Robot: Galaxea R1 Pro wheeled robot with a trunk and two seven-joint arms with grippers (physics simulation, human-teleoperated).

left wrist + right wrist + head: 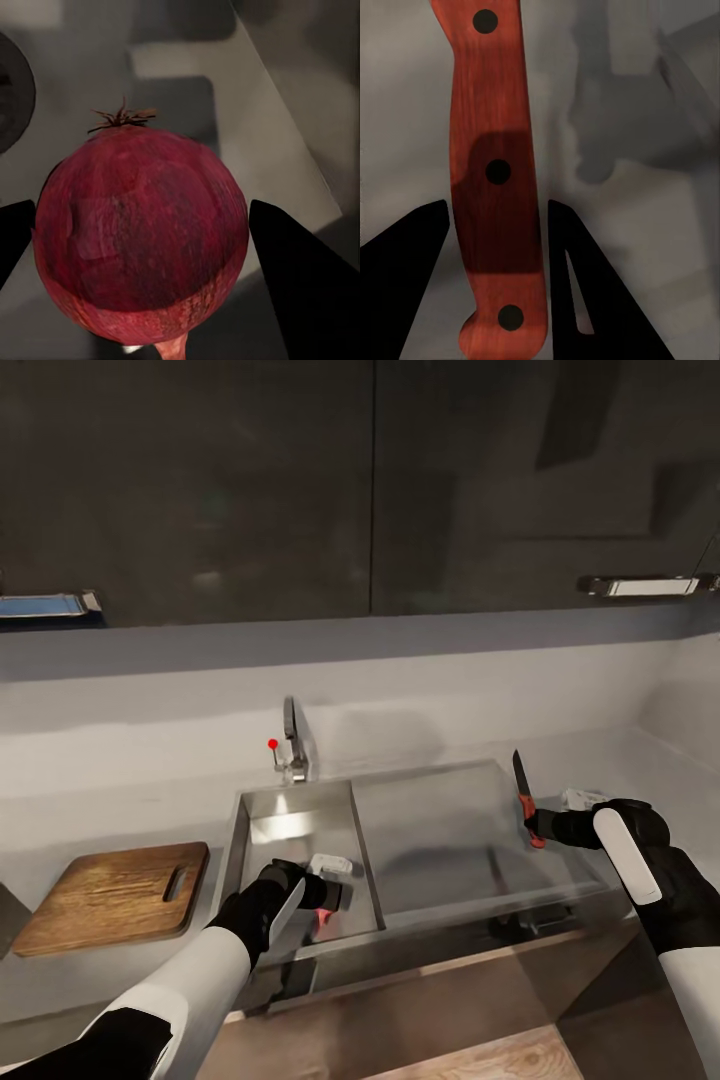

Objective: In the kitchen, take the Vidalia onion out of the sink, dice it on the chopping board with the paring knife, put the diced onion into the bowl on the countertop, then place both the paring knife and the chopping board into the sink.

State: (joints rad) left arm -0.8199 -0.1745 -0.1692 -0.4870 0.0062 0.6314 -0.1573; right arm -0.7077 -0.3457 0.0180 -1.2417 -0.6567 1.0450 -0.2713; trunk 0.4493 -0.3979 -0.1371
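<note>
Our left pincer (142,225) pinches the onion (139,236) inside the sink (300,830) for lifting; our right pincer (499,225) pinches the knife (524,800), blade upward, ready for dicing.

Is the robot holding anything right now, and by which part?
Right gripper holds the paring knife by its red handle. Left gripper flanks the onion at its sides.

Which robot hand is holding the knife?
The right hand. It grips the paring knife by its red handle, blade pointing up, to the right of the sink basin. The left hand has the red onion between its fingers instead.
</note>
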